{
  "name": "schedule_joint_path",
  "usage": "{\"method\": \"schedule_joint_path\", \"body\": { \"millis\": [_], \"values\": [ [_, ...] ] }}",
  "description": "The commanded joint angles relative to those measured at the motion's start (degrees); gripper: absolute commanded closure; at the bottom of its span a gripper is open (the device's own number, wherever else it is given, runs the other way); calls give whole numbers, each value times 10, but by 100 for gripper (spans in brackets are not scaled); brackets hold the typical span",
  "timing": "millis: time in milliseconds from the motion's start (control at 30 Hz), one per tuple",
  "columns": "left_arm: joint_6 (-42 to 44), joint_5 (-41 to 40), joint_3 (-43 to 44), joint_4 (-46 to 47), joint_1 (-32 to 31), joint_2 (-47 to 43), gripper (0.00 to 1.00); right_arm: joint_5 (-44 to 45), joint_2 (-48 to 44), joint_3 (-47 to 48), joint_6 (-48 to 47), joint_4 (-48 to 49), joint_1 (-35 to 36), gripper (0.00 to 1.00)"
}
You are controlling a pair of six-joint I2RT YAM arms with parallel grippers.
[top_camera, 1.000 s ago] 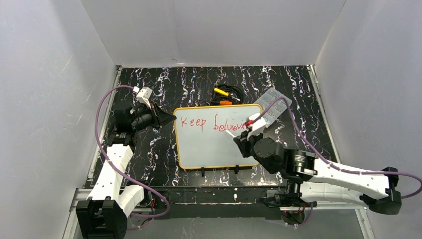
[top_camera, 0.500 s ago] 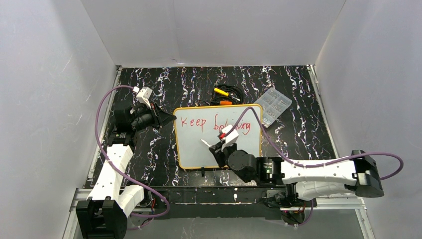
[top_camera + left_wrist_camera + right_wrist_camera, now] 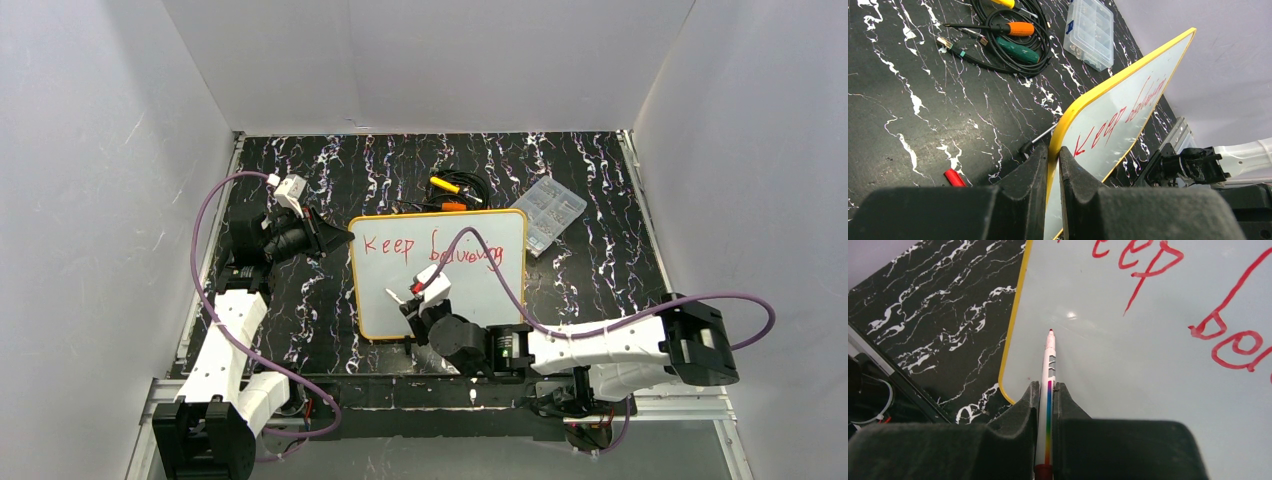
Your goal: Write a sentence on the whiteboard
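Note:
The whiteboard [image 3: 380,305] lies mid-table, white with a yellow rim [image 3: 1108,85]. Red lettering, the sentence [image 3: 430,247], reads "Keep believing" along its top; it also shows in the left wrist view [image 3: 1120,117] and in part in the right wrist view [image 3: 1143,257]. My left gripper [image 3: 345,237] is shut on the board's upper left edge, with the rim between its jaws [image 3: 1054,155]. My right gripper [image 3: 415,303] is shut on a white marker [image 3: 1049,360] with a rainbow stripe. The marker's red tip is over blank board below "Keep"; whether it touches, I cannot tell.
A clear plastic box [image 3: 548,212] sits off the board's far right corner. Screwdrivers and coiled black cable [image 3: 450,192] lie just behind the board. A small red cap [image 3: 954,177] rests on the black marbled table to the board's left. White walls close in three sides.
My right arm swung from the end of the first line, left and nearer, to the board's lower left. "believing" now shows but for the purple cable across it. The left gripper has not moved.

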Motion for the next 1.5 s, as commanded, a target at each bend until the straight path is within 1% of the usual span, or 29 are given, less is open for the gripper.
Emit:
{"method": "schedule_joint_path", "body": {
  "millis": [0, 200, 733, 1000, 1467],
  "values": [
    [-4, 13, 10, -17, -10, -15, 100, 19, 17, 39, -17, 60, 4, 99],
    [-4, 12, 10, -19, -12, -17, 100, 37, 44, 61, -30, 55, 4, 99],
    [-2, 12, 10, -21, -15, -20, 100, 68, 80, 99, -10, -8, 4, 99],
    [-1, 11, 11, -22, -16, -22, 100, 61, 96, 114, -13, -22, 4, 99],
    [0, 11, 11, -24, -17, -24, 100, 56, 74, 99, 22, -68, 5, 99]
  ]
}}
